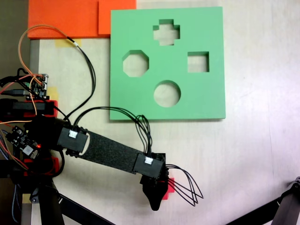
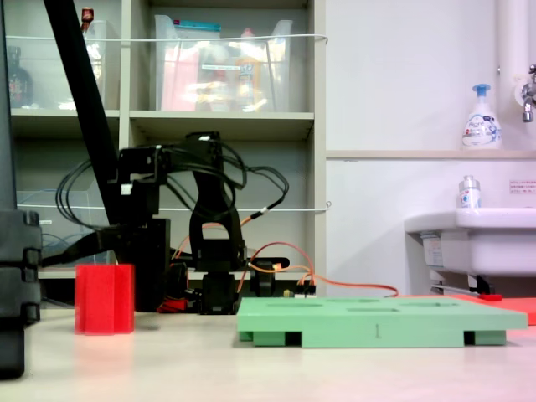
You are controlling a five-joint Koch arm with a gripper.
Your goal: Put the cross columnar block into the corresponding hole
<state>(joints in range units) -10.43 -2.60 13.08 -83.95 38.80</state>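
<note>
The red cross columnar block (image 1: 170, 184) stands on the table in front of the green foam board (image 1: 206, 98), mostly covered from above by my gripper (image 1: 156, 197). From table level the block (image 2: 105, 299) stands upright, left of the board (image 2: 377, 322), with the black arm (image 2: 142, 209) reaching down just behind it. The jaws overlap the block, and their opening is hidden. The plus-shaped hole (image 1: 166, 32) lies at the board's far edge, with octagonal, square and round cutouts nearer to me.
Orange foam sheets (image 1: 65, 18) lie at the top left beyond the board. Loose cables (image 1: 187, 187) trail from the wrist, and the arm base with electronics (image 1: 28, 136) sits at the left. A black tripod leg (image 1: 286, 204) crosses the lower right corner.
</note>
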